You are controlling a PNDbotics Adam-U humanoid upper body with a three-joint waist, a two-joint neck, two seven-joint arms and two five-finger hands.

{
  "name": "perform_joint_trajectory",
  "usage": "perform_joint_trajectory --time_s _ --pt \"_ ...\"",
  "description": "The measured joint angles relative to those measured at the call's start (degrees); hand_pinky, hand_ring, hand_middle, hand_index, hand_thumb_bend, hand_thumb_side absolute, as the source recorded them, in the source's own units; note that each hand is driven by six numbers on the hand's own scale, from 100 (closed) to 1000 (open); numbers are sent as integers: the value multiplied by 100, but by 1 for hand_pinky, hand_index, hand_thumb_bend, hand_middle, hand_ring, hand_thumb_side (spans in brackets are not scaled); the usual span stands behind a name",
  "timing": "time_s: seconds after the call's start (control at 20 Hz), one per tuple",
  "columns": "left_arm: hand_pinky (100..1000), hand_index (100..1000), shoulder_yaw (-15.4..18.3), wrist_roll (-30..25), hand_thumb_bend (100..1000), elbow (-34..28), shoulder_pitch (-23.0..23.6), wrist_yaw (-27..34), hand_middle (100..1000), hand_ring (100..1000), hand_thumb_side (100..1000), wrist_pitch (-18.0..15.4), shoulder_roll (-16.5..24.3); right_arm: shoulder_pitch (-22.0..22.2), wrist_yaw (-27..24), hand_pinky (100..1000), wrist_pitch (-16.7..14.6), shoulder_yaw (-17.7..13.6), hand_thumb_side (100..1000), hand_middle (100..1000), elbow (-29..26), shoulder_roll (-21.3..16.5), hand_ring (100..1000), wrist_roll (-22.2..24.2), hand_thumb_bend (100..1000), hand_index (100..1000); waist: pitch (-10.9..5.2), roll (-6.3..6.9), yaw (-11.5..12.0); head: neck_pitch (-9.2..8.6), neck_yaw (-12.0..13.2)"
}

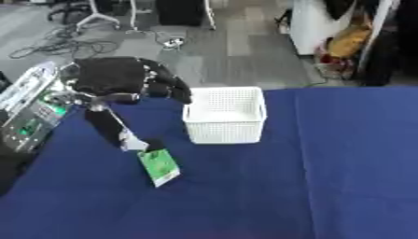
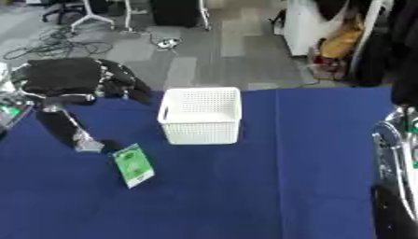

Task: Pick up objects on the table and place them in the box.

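Likely light and flat, the packet (image 1: 159,167) lies on the table, not held by left hand (image 1: 122,81) fingers (image 1: 130,140); box (image 1: 225,114) near.

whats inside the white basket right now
The white basket shows only its own perforated walls and floor; nothing visible inside. The near wall hides the front strip of the floor. The green packet lies on the table, outside it.
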Motion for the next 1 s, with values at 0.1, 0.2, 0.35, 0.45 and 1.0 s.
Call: perform_joint_trajectory --time_s 0.1,0.2,0.35,0.45,1.0 --pt "838 906 -103 152 488 166 -114 -279 853 792 797 -152 -1 0 -20 169 -3 12 935 190 0 0 205 52 322 374 2 1 -5 -2 2" --pt "856 912 -219 285 517 321 -201 -566 862 799 821 -285 -1 0 -39 167 6 24 936 189 0 0 203 100 320 374 3 4 -6 -3 4" --pt "867 916 -442 414 529 516 -294 -999 869 804 830 -414 -1 0 -45 167 32 30 937 189 0 0 203 160 320 374 5 28 -12 -3 13" --pt "871 917 -574 478 535 619 -338 -1245 872 807 830 -478 -1 0 -47 166 43 30 937 189 0 0 203 186 319 374 7 36 -28 -3 24" --pt "865 926 -1075 614 587 903 -471 -2262 892 838 831 -614 156 0 -65 166 75 30 938 188 0 -1 202 222 320 373 8 71 -40 -3 57"
